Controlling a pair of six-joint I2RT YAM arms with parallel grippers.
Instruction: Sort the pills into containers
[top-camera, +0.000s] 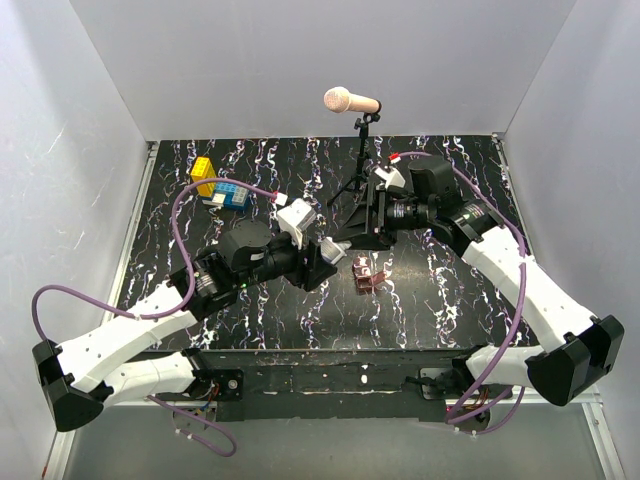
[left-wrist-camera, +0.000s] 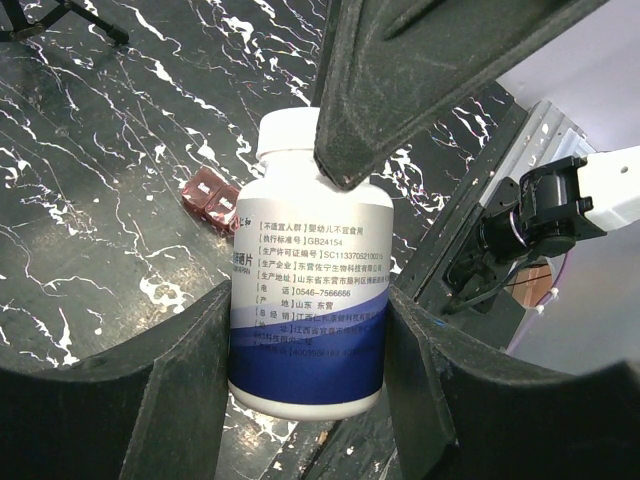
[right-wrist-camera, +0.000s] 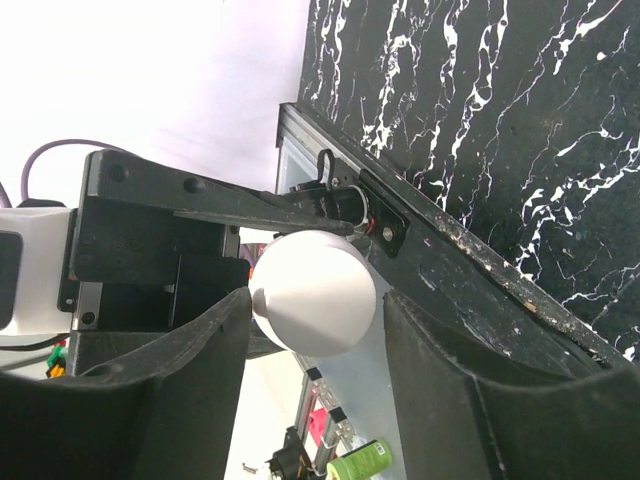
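A white pill bottle (left-wrist-camera: 310, 290) with a blue-banded label hangs above the black marbled table, and my left gripper (left-wrist-camera: 308, 305) is shut on its lower body. Its white cap (right-wrist-camera: 312, 292) sits between the jaws of my right gripper (right-wrist-camera: 318, 300), which stand open: one finger touches the cap and a narrow gap shows at the other. One of the right fingers (left-wrist-camera: 400, 90) crosses the cap in the left wrist view. The container, a small reddish-brown box (top-camera: 368, 274), lies on the table just in front of my right gripper and also shows behind the bottle (left-wrist-camera: 212, 196). No loose pills are visible.
A microphone (top-camera: 350, 100) on a black tripod (top-camera: 357, 185) stands just behind the grippers. Yellow and blue toy blocks (top-camera: 218, 185) sit at the back left. White walls enclose the table. A green can (right-wrist-camera: 360, 462) lies beyond the table's edge.
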